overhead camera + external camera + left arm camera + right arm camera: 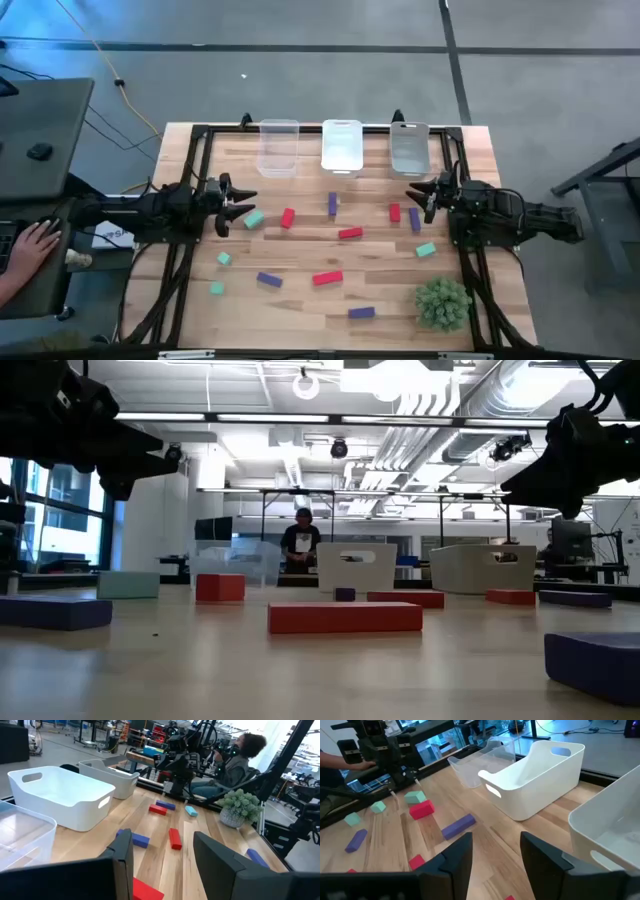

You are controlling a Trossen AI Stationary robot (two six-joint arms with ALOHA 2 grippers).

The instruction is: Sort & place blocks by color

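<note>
While all three bins (341, 148) at the far edge of the surface (300, 320) are seen without a block in them, the sorting is judged not yet begun: every block (327, 278) lies loose on the wood. The left claw (236, 203) hangs above the surface at its own side, fingers parted with nothing between them; a teal block (253, 219) lies just beside its tips and a red block (288, 218) a little beyond. The right claw (424, 196) hangs at the opposite side, likewise parted and empty; a purple block (414, 219) and a red block (394, 212) lie just beside its tips, and a teal block (425, 250) lies nearer its arm. The remaining red, purple and teal pieces are spread between the two claws and toward the near edge, mostly well apart from one another, so open wood is left around each for a descent. The fuzzy green plant (442, 303) stands near the right arm's side at the near edge, with a purple block (361, 313) close to it; room there is judged tighter. The bins stand side by side just ahead of both claws, tops open. A person's hand (37, 243) rests beyond the left arm, off the surface.
</note>
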